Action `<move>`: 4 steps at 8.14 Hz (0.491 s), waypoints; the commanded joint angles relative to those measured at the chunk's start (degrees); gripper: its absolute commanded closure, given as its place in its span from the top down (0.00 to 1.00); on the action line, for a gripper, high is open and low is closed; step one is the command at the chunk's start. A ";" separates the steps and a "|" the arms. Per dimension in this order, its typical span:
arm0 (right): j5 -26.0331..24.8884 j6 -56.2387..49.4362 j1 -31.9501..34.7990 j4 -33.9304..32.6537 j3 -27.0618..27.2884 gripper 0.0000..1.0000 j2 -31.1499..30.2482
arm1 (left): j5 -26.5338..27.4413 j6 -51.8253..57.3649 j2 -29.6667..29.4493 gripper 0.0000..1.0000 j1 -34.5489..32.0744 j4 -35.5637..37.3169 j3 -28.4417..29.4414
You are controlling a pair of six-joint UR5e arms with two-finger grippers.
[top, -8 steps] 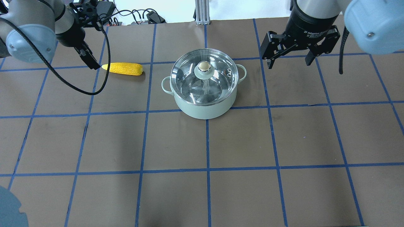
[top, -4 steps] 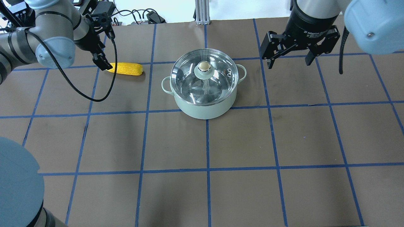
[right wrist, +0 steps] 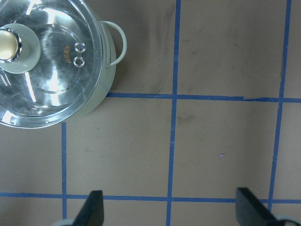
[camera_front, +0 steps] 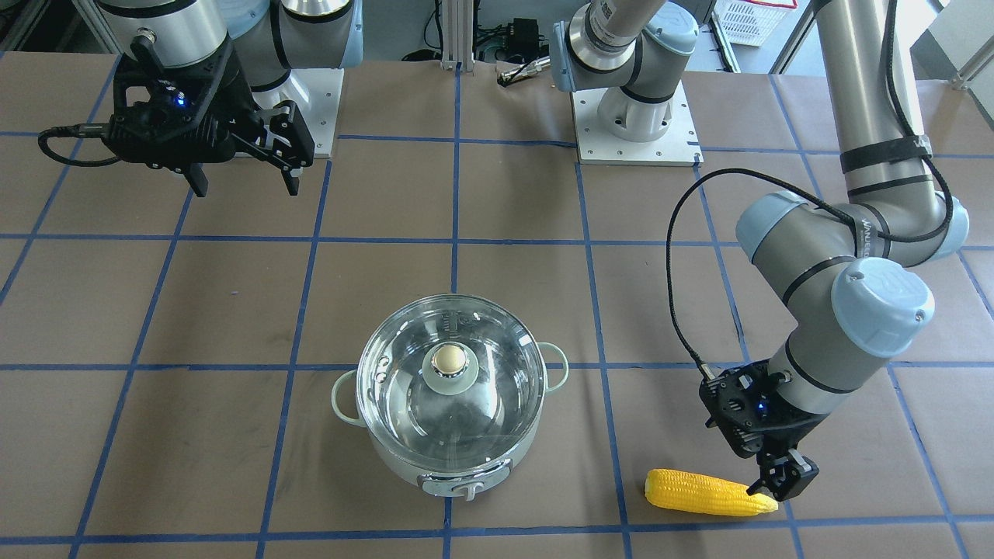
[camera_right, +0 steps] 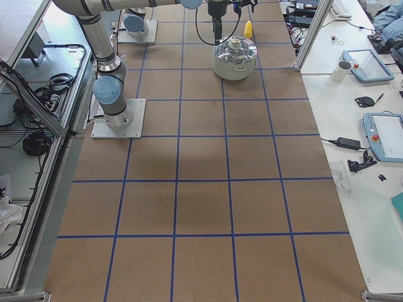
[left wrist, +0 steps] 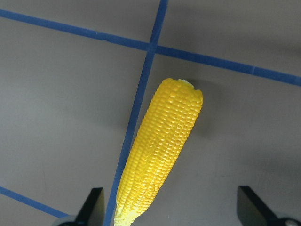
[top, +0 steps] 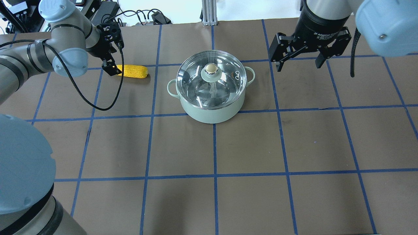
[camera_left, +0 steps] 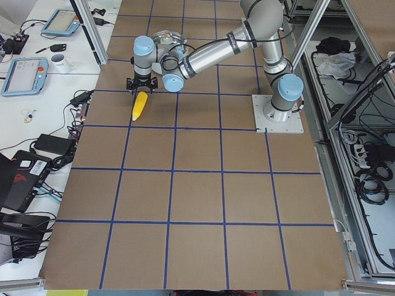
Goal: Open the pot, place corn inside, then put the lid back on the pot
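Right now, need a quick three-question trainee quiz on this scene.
1. True or false: the round clear glass lid sits on the pale mint-green pot.
2. The left end effector is at which part of the bright yellow corn cob? A) tapered tip B) blunt end C) middle
3. Is the right end effector open or shut?
Key: 1 true; 2 A; 3 open.

We count one round pale mint-green electric pot [top: 209,114], one round clear glass lid [top: 196,81] with a beige-capped knob, and one bright yellow corn cob [top: 134,71] on the surface [top: 248,147]. We also count two black end effectors: the left end effector [top: 110,68] and the right end effector [top: 298,65].
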 commanded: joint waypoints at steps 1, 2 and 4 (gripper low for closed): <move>-0.06 0.09 0.04 -0.04 0.01 1.00 0.00 | -3.73 3.29 -3.66 1.00 2.11 1.36 0.03; -0.06 0.87 0.13 -0.74 0.01 1.00 0.43 | -3.82 3.38 -4.37 1.00 2.38 1.36 0.03; -0.06 2.19 1.00 -6.25 -3.22 1.00 4.45 | -3.82 3.38 -6.04 1.00 2.38 1.54 -0.06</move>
